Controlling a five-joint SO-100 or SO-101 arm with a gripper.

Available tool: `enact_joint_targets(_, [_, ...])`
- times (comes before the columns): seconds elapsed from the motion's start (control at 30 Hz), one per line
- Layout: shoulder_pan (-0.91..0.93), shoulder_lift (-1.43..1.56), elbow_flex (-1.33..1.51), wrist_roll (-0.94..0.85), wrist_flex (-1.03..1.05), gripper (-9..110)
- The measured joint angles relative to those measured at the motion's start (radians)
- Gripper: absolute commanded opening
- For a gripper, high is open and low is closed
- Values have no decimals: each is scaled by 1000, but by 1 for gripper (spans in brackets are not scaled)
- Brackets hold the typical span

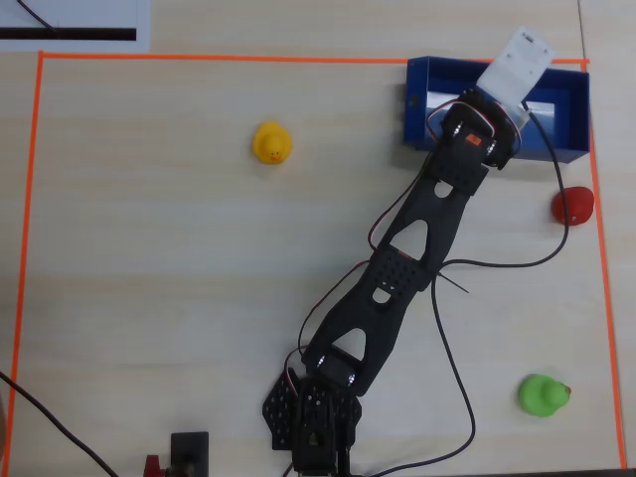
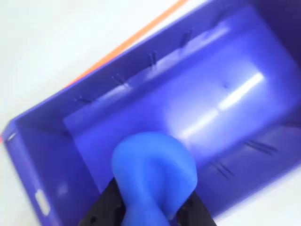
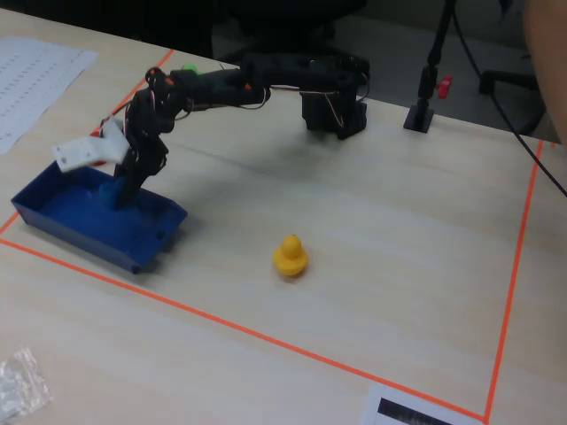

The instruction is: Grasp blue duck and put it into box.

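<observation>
In the wrist view the blue duck [image 2: 153, 172] sits between my black jaws, which press on both of its sides. My gripper [image 2: 150, 205] is shut on it and holds it just above the pale shiny floor of the dark blue box [image 2: 94, 155], near one end. In the overhead view the box [image 1: 417, 104] is at the top right, and my wrist with its white camera mount [image 1: 519, 68] covers the duck. In the fixed view my gripper [image 3: 121, 188] reaches down inside the box [image 3: 133, 243].
A yellow duck [image 1: 271, 143] stands left of the box in the overhead view, right of it in the fixed view [image 3: 290, 256]. A red duck [image 1: 573, 206] sits just below the box's right end. A green duck [image 1: 543, 395] is at the lower right. Orange tape [image 1: 30, 199] frames the table area.
</observation>
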Motion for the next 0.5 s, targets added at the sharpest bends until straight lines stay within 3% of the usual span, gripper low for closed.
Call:
enact_joint_targets(0.23, [-35, -103, -78, -34, -63, 3])
enact_joint_targets(0.4, [-38, -158, -89, -66, -94, 31])
enact_joint_targets(0.5, [-29, -161, -89, -106, -94, 34])
